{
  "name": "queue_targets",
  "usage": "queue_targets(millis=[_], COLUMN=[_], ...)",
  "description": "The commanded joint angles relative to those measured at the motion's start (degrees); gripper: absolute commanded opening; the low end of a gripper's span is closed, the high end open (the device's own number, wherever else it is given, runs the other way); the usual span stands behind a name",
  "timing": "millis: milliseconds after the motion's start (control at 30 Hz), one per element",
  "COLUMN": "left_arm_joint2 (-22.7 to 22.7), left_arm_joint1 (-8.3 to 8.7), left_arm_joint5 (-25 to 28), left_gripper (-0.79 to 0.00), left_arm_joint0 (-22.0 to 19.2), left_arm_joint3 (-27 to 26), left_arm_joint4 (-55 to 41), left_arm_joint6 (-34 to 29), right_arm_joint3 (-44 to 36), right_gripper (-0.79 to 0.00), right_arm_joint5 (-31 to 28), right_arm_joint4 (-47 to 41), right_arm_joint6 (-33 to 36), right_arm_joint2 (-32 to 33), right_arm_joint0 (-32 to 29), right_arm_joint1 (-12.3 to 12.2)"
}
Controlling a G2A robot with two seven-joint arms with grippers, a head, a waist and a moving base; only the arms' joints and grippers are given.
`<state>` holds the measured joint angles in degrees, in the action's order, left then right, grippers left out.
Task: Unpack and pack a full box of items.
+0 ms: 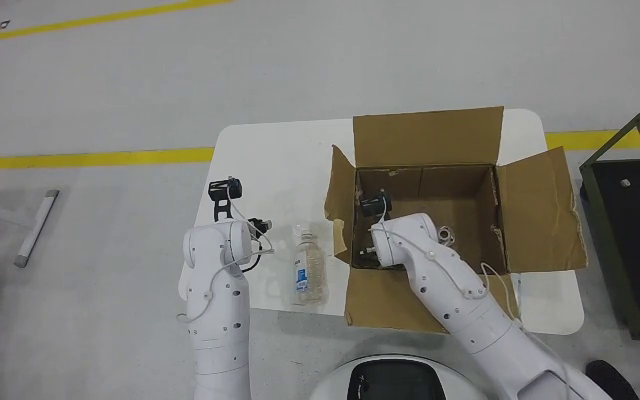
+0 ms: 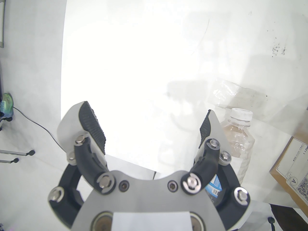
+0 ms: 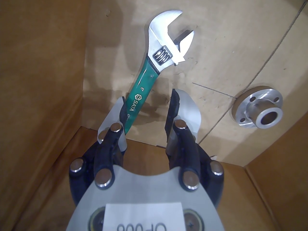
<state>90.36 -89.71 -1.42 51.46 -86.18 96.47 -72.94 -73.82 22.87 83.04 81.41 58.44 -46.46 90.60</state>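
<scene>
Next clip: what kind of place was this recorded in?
Probably an industrial hall or workshop, not a home: bare grey floor with yellow painted lines, and a brown cardboard box holding a green-handled adjustable wrench and a silver metal flange.

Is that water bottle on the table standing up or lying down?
Lying down. The top view shows the water bottle lengthwise on the table, its label facing up, beside the cardboard box.
</scene>
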Motion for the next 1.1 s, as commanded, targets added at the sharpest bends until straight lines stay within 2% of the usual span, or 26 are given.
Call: queue_targets(millis=[0,133,233,333,400,433,700,867,1067], left_arm_joint2=[0.0,0.0,0.0,0.0,0.0,0.0,0.0,0.0,0.0], left_arm_joint1=[0.00,0.00,0.00,0.00,0.00,0.00,0.00,0.00,0.00], left_arm_joint5=[0.0,0.0,0.0,0.0,0.0,0.0,0.0,0.0,0.0], left_gripper=[0.000,0.000,0.000,0.000,0.000,0.000,0.000,0.000,0.000], left_arm_joint0=[0.0,0.0,0.0,0.0,0.0,0.0,0.0,0.0,0.0], left_arm_joint3=[0.0,0.0,0.0,0.0,0.0,0.0,0.0,0.0,0.0], left_arm_joint4=[0.0,0.0,0.0,0.0,0.0,0.0,0.0,0.0,0.0], left_arm_joint6=[0.0,0.0,0.0,0.0,0.0,0.0,0.0,0.0,0.0], right_arm_joint3=[0.1,0.1,0.1,0.0,0.0,0.0,-3.0,-6.9,-9.2], right_gripper=[-0.437,-0.477,-0.585,-0.650,-0.767,-0.785,-0.785,-0.785,-0.785], right_arm_joint5=[0.0,-0.3,-0.5,-0.7,-0.8,-0.8,-2.8,-6.7,-13.1], right_arm_joint4=[0.4,0.9,1.5,2.2,2.5,2.7,5.6,10.0,11.9], right_arm_joint6=[0.0,0.3,0.5,0.7,0.8,0.8,2.8,6.3,6.6], right_arm_joint2=[0.2,0.6,1.1,1.5,1.9,2.0,3.8,5.3,7.5], right_arm_joint0=[-0.1,-0.4,-0.5,-0.8,-0.9,-1.0,-2.1,-3.3,-5.2], right_arm_joint1=[0.2,0.5,0.8,1.0,1.1,1.2,1.2,0.6,-0.2])
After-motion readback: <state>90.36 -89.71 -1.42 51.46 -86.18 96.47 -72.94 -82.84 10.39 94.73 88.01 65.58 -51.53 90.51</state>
